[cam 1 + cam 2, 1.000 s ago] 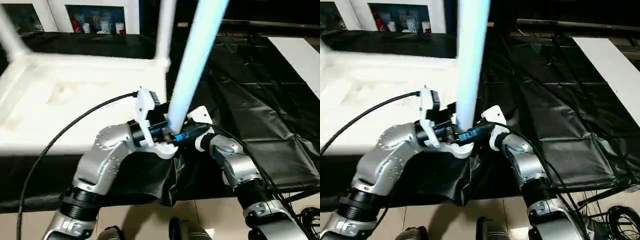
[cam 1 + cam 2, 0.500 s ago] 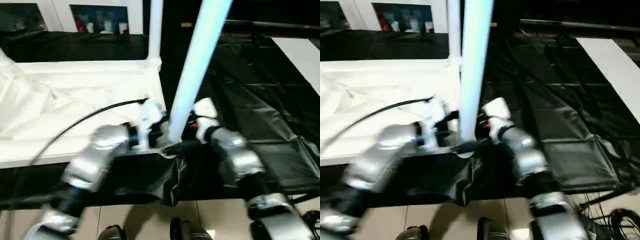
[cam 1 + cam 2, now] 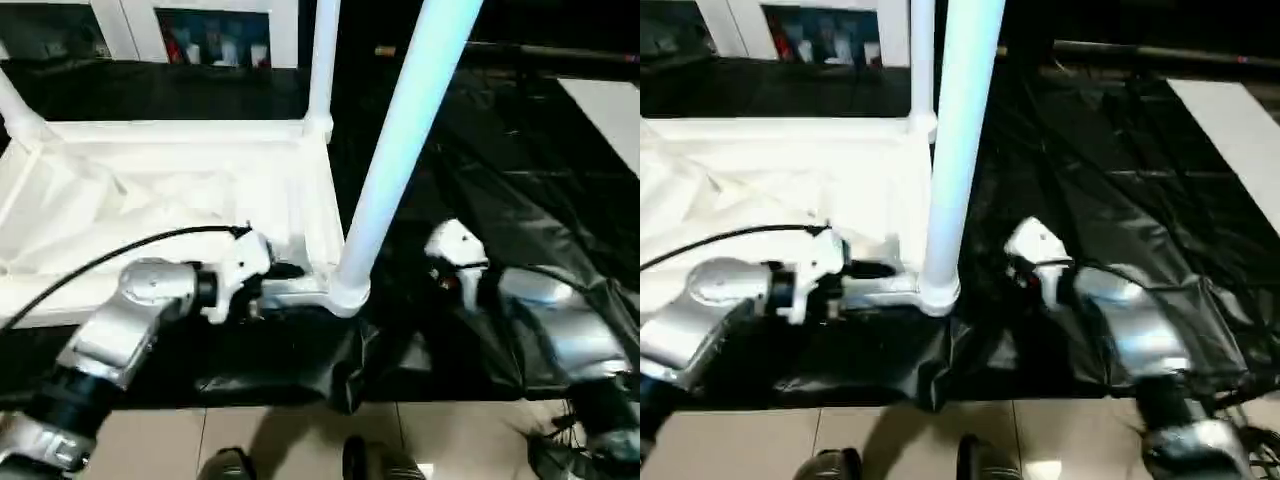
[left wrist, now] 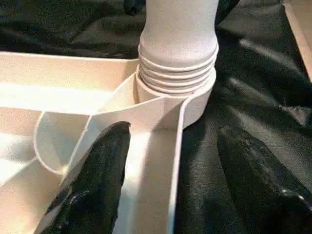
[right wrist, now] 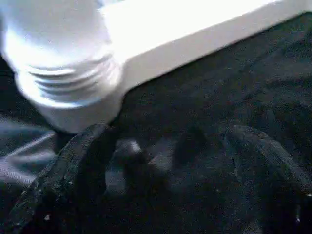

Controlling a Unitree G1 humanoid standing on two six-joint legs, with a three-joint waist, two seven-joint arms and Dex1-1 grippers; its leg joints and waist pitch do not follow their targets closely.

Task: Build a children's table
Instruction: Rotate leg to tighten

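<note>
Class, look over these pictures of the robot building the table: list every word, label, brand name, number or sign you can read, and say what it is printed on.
None can be read. The white table top and its legs are plain. The colourful items behind the cabinet's glass doors may carry print, but they are too small and blurred to read.

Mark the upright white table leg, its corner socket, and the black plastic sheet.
Upright white round table leg [image 3: 395, 160], left eye view, mid-shaft.
White rounded corner socket [image 4: 195, 105], left wrist view, outer wall.
Black plastic sheet [image 3: 1120, 210], right eye view, bare creased area.
</note>
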